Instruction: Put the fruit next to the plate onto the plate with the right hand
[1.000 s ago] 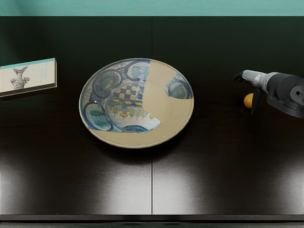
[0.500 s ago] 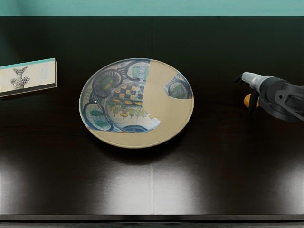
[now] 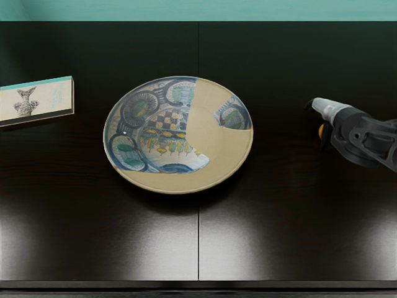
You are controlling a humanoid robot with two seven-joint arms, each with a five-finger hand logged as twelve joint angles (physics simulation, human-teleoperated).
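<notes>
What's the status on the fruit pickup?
Right hand over fruit, grasp not discernible; left not in view. Fruit on table right of plate, mostly hidden by the hand. Box far left, off the route.

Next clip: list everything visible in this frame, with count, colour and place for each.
plate: one, beige with a blue, green and yellow pattern, middle of the table
fruit: one, orange, right of the plate and apart from it, mostly hidden by the hand
box: one, pale with a teal edge and a fish drawing, far left
table: one, dark and glossy, under everything
wall strip: one, teal, top edge
right hand: one, grey and black, at the fruit, reaching in from the right edge
</notes>
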